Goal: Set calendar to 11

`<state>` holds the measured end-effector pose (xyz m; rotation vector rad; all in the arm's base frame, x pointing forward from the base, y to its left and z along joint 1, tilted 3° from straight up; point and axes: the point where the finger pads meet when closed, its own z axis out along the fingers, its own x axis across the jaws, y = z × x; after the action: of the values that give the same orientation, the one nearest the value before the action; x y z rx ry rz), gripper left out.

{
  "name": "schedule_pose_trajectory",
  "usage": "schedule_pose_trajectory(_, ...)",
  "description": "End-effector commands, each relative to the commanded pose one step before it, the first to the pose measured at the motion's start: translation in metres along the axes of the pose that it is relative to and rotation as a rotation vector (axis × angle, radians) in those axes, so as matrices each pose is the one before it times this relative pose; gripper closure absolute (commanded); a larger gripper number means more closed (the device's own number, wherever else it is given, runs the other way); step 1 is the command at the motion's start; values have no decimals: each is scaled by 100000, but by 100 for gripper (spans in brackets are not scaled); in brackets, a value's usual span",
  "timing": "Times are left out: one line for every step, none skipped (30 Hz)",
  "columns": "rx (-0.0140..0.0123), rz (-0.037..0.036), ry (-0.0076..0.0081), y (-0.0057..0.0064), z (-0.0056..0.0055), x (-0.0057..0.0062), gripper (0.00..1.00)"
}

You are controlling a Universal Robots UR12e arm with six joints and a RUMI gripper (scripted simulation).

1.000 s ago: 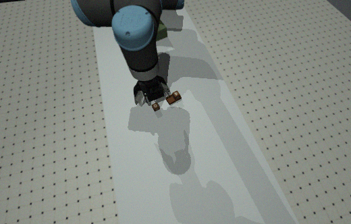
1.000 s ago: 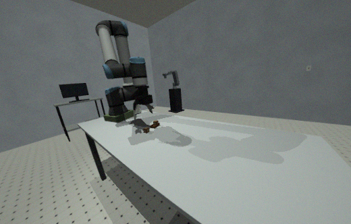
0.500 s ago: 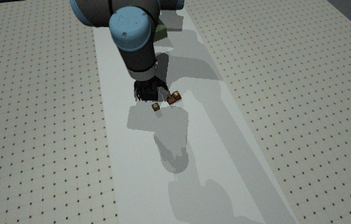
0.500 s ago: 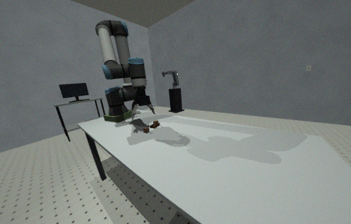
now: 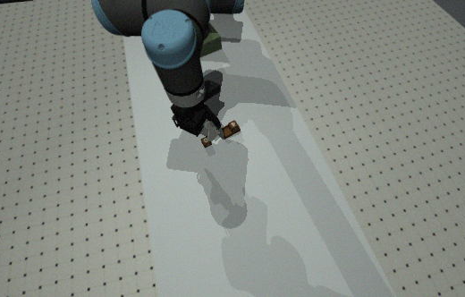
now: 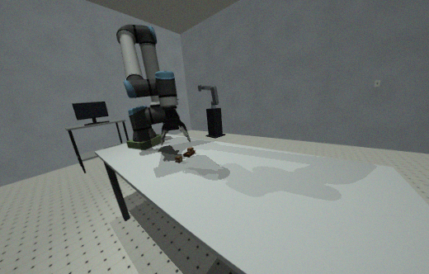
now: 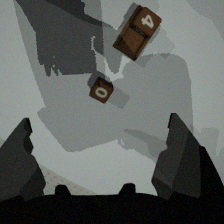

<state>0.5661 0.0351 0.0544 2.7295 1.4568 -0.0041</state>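
A small brown cube (image 7: 101, 91) lies alone on the white table with a white 0 on top; it also shows in the top view (image 5: 206, 142) and the exterior view (image 6: 178, 158). The brown tray (image 7: 137, 32) lies a little beyond it and holds the other cube with a 4 facing up; it shows in the top view (image 5: 231, 129) and the exterior view (image 6: 189, 152). My gripper (image 7: 99, 116) is open and empty, raised above the table, with both objects ahead of the fingertips. It also shows in the exterior view (image 6: 175, 133).
The arm's base stands on a green block (image 6: 144, 143) at the far end of the table. A desk with a monitor (image 6: 91, 111) and a small arm on a black pedestal (image 6: 214, 115) stand on the floor beyond the table.
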Motion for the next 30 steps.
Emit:
schedule_pose_trajectory(-280, 16726, -350, 107, 55, 47, 0)
schedule_pose_trajectory(0, 3843, 0, 21, 27, 7, 0)
schedule_pose_trajectory(0, 3680, 0, 22, 26, 8, 0)
schedule_pose_trajectory(0, 3505, 0, 23, 25, 8, 0)
schedule_pose_trajectory(0, 3319, 0, 23, 23, 8, 0)
schedule_pose_trajectory(0, 3123, 0, 23, 22, 9, 0)
schedule_pose_trajectory(0, 0, 0, 0, 0, 0, 0)
schedule_pose_trajectory(0, 0, 0, 0, 0, 0, 0)
schedule_pose_trajectory(0, 2919, 0, 23, 20, 9, 0)
schedule_pose_trajectory(0, 2707, 0, 22, 19, 9, 0)
schedule_pose_trajectory(0, 2491, 0, 21, 17, 9, 0)
schedule_pose_trajectory(0, 2271, 0, 20, 16, 8, 0)
schedule_pose_trajectory(0, 2049, 0, 18, 14, 8, 0)
schedule_pose_trajectory(0, 1827, 0, 17, 13, 7, 0)
schedule_pose_trajectory(0, 1607, 0, 15, 11, 7, 0)
schedule_pose_trajectory(0, 1391, 0, 13, 10, 6, 0)
schedule_pose_trajectory(0, 1182, 0, 11, 8, 5, 0)
schedule_pose_trajectory(0, 981, 0, 10, 7, 4, 0)
schedule_pose_trajectory(0, 792, 0, 8, 6, 4, 0)
schedule_pose_trajectory(0, 616, 0, 6, 4, 3, 0)
schedule_pose_trajectory(0, 457, 0, 5, 3, 2, 0)
schedule_pose_trajectory(0, 317, 0, 3, 2, 2, 0)
schedule_pose_trajectory(0, 199, 0, 2, 1, 1, 0)
schedule_pose_trajectory(0, 0, 0, 0, 0, 0, 0)
schedule_pose_trajectory(0, 0, 0, 0, 0, 0, 0)
schedule_pose_trajectory(0, 105, 0, 1, 1, 1, 0)
schedule_pose_trajectory(0, 40, 0, 0, 0, 0, 0)
schedule_pose_trajectory(0, 6, 0, 0, 0, 0, 0)
schedule_pose_trajectory(0, 0, 0, 0, 0, 0, 72)
schedule_pose_trajectory(0, 0, 0, 0, 0, 0, 72)
